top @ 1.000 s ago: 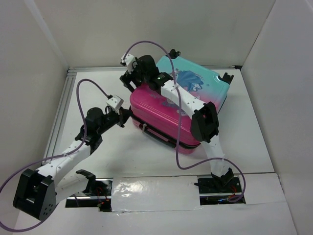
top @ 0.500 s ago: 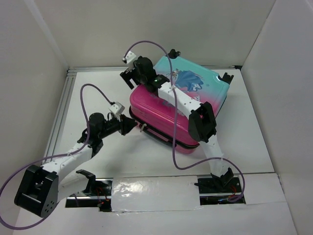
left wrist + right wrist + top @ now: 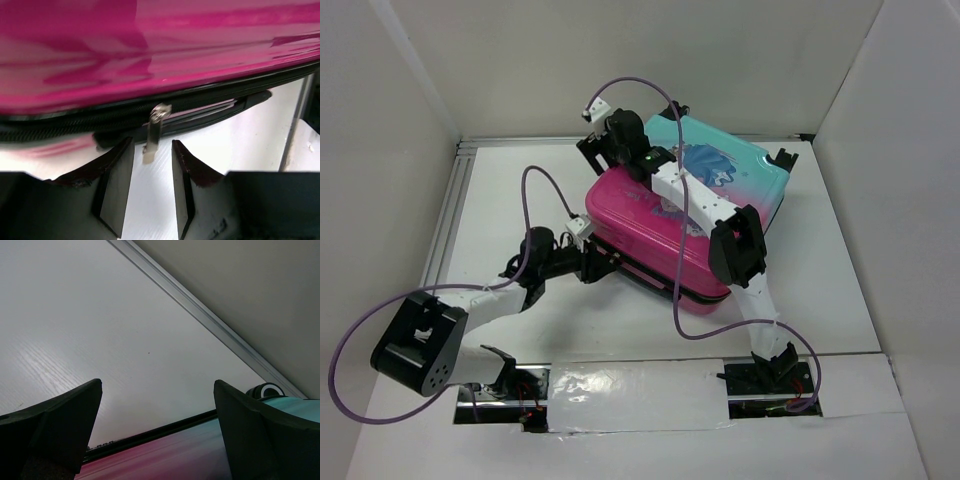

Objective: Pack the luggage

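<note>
The luggage, a pink-to-teal hard shell with a cartoon print, lies flat and closed on the white table. My left gripper is low at its near-left edge, open. In the left wrist view a silver zipper pull hangs from the black zipper line just above the gap between my left fingers, untouched. My right gripper is open over the suitcase's far-left edge. The right wrist view shows its wide-apart fingers above the shell.
White walls enclose the table on three sides. A metal rail runs along the left and back edges. Black wheels stick out at the suitcase's far right. Purple cables loop over both arms.
My left arm has dropped low and reached right, bringing its gripper up to the suitcase's near-left zipper edge. My right gripper has shifted slightly right along the far-left edge.
</note>
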Tool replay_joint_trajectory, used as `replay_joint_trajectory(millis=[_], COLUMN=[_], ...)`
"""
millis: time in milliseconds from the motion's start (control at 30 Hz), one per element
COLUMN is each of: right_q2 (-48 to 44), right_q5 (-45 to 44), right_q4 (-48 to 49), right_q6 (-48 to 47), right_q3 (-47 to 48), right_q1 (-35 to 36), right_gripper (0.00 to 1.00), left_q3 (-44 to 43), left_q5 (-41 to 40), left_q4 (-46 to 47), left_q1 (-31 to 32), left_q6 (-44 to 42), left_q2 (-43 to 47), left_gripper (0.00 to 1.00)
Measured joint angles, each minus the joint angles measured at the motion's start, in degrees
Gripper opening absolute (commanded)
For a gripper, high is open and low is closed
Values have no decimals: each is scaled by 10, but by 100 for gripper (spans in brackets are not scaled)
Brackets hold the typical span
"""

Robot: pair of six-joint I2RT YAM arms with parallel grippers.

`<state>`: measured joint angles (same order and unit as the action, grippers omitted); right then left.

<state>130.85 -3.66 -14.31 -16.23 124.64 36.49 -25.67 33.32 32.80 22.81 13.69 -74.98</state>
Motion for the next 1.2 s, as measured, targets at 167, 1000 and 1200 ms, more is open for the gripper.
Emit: replay_joint_trajectory(millis=[167, 1000, 1200], right_q2=[0, -14, -46], right_q5=[0, 69, 42], right_q4=[0, 32, 68], right_q6=[-2, -10, -50], right_q3=[0, -34, -96], right_q1=[0, 9, 51], right_gripper=[99, 90, 88], left_q3=[-5, -37, -27], left_q5=[22, 25, 10], left_q4=[27, -3, -18], left_q1=[4, 12, -6], left_q6=[1, 17, 15], left_q2=[-7, -38, -9], left_gripper=[47, 0, 0])
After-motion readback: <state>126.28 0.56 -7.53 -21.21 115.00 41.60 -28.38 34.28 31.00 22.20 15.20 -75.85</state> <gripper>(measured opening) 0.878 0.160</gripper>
